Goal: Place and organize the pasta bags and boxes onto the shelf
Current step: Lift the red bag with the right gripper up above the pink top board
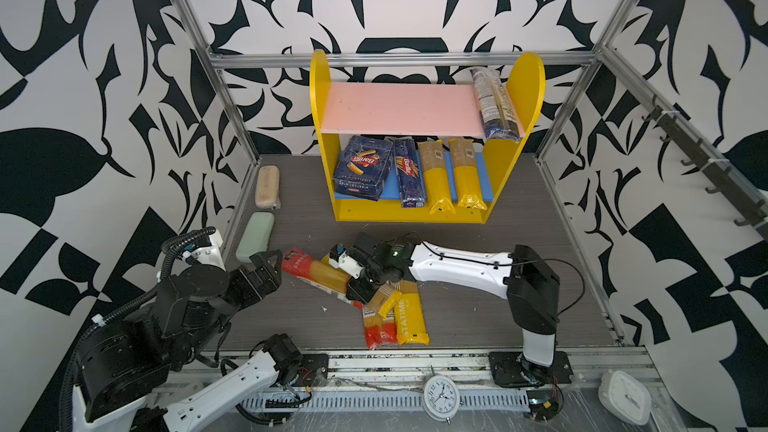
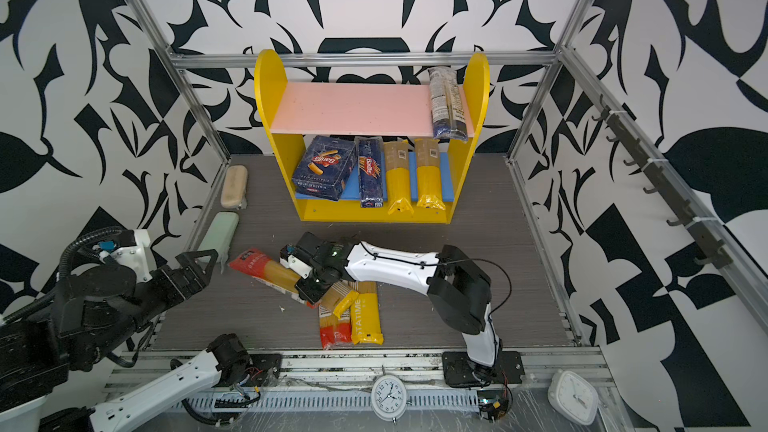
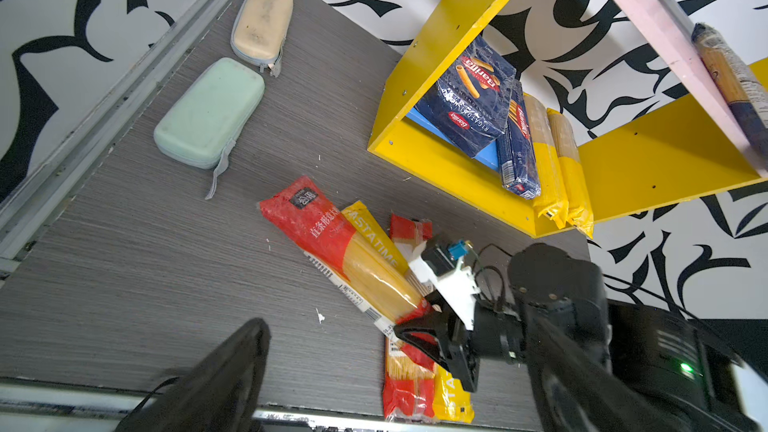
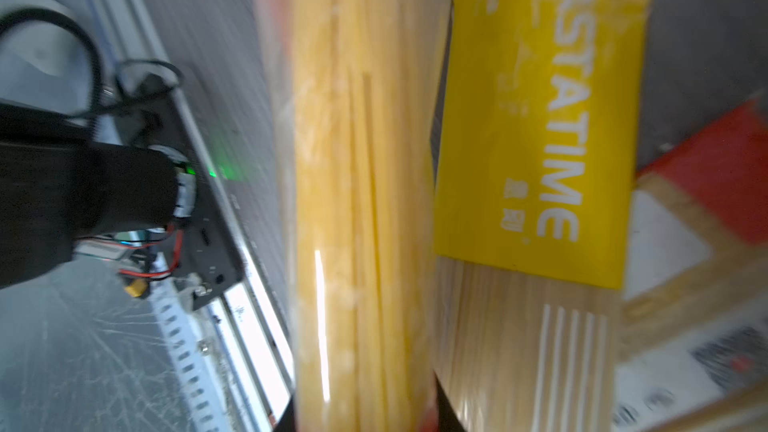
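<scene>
Our right end effector (image 1: pixel 360 289) clamps one end of a red-ended bag (image 1: pixel 316 271) on the counter (image 1: pixel 457 317) pile, which we judge is to slide it lengthwise onto the shelf (image 1: pixel 498 168). The left end effector (image 1: pixel 272 270) hovers, jaws apart.

Walls (image 1: pixel 104 76) all round are loud black-and-white swirly print, silver aluminium frame rails (image 1: pixel 257 62) at the edges, grey woodgrain table (image 1: pixel 519 222).

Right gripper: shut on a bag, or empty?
Shut on the slanted red bag. Right wrist view shows the right gripper with a finger on each side of it.
</scene>
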Controlling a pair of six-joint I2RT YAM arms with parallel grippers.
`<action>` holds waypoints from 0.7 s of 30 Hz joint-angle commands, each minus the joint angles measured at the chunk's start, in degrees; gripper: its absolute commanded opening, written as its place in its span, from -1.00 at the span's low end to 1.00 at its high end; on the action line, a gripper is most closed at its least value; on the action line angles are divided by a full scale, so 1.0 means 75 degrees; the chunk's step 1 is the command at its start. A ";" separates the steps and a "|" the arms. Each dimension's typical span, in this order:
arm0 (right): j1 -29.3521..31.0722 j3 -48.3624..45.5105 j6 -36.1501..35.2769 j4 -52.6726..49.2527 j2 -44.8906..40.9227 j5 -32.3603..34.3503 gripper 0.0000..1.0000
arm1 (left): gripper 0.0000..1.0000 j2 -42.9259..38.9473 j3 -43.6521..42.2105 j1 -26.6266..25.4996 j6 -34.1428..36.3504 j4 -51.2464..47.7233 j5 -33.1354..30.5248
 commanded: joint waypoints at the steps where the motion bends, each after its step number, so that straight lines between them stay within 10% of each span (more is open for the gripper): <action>1: 0.0030 0.0629 -0.0253 0.0407 -0.1325 0.0378 -1.00 | 0.99 0.0124 0.0222 -0.0023 0.0132 -0.0184 -0.0263; 21: -0.0467 0.1501 -0.0913 -0.2079 -0.4990 0.5772 -1.00 | 0.99 0.1502 -0.0407 -0.0023 0.0408 0.0996 -0.0002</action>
